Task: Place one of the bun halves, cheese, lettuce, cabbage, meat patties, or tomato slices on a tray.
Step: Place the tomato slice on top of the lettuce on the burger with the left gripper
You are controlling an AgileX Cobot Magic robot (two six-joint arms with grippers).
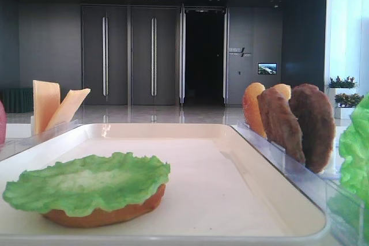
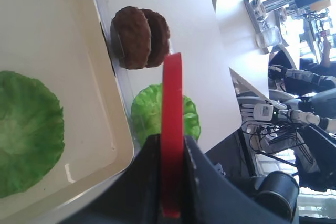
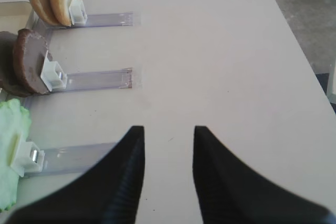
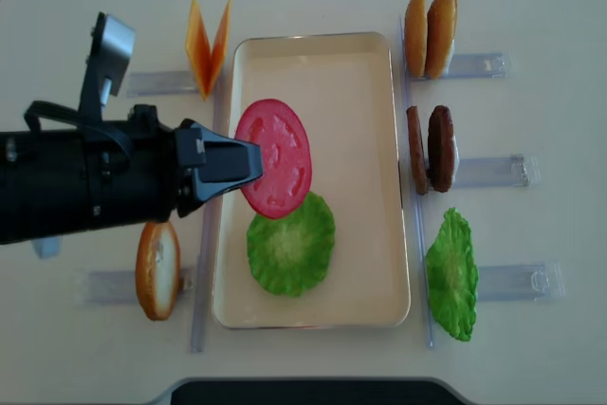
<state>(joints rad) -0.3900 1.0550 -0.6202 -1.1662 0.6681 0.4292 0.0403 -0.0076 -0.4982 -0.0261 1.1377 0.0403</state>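
The left arm's black fingers [image 4: 248,163] are clamped on the near edge of a smooth, flat, red round tomato slice [image 4: 275,157], which reaches out ahead of the fingertips over the large cream-white rectangular tray with rounded corners [image 4: 370,177]. From overhead the slice shows its broad face, but it is held clearly tilted; in the left wrist view it shows edge-on, a thin red band [image 2: 171,129] running straight out between the two pads. Just beyond and to one side of the slice tip, on the tray floor, sits a bright green ruffled lettuce leaf [image 4: 290,244] laid on an orange-tan glossy bun half [image 1: 104,214]. The slice's outer edge overlaps the top of the leaf in the overhead view; whether they touch I cannot tell.

The coming move seems to turn on this: the stack lies off to the side of the fingertips, along the tray's long axis, so the slice would need shifting that way before release.

The right arm's dark fingers [image 3: 168,150] stand apart and empty over the bare pale counter [image 3: 220,51], farther from the stack.
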